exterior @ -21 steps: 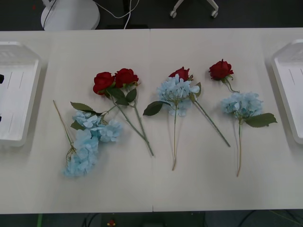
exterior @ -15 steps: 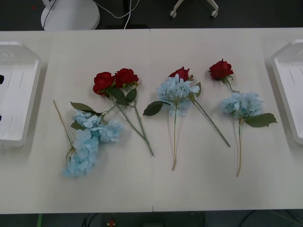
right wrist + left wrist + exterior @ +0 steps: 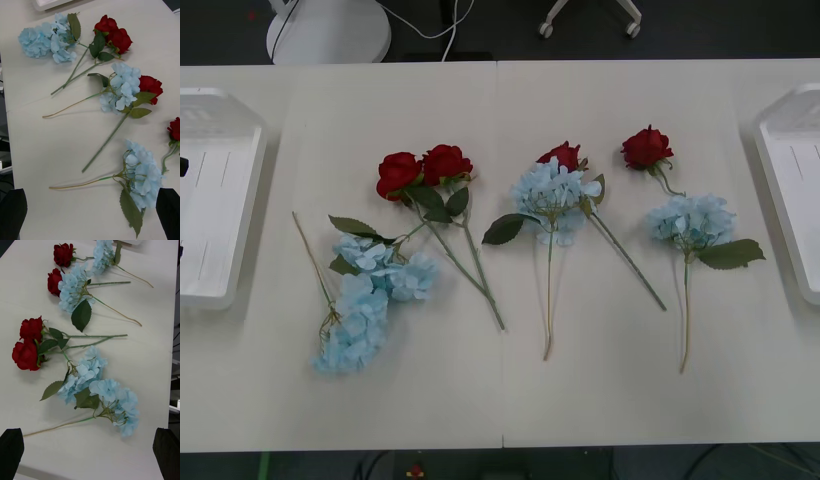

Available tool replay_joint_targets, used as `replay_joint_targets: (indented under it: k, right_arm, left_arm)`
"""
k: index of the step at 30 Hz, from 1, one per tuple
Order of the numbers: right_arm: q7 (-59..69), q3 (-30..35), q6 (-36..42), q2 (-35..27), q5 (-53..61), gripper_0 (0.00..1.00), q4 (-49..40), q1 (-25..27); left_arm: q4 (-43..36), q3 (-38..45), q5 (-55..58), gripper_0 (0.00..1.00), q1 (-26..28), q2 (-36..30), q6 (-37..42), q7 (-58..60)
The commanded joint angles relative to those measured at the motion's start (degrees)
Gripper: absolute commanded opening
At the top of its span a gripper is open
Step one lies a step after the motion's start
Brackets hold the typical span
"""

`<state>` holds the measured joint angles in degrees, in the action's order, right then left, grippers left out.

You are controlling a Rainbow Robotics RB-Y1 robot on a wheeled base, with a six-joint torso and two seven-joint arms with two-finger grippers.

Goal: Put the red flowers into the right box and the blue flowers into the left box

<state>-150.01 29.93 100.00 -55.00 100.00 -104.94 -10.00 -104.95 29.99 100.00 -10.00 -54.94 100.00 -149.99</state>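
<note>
Currently all red flowers (image 3: 425, 170) and blue flowers (image 3: 370, 295) lie on the counter (image 3: 600, 390), none boxed. Both hands hover wide open, empty. Pinching one stem clear of neighbours would likely work best.

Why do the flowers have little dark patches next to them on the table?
Those are soft shadows from light overhead. In the front view, faint ones lie beside the blue flowers and the left box. In the left wrist view, the red flowers cast a pale shadow on the table.
</note>
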Motion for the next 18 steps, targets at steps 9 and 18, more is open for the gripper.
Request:
replay_joint_targets:
  k: [9,18]
  right_arm:
    - [0.01,0.07,0.0,0.0,0.0,1.0,-0.06,0.0]
    - [0.01,0.07,0.0,0.0,0.0,1.0,-0.06,0.0]
  left_arm:
    - [-0.05,0.01,0.0,1.0,0.0,-0.06,0.0,-0.01]
    - [-0.05,0.01,0.0,1.0,0.0,-0.06,0.0,-0.01]
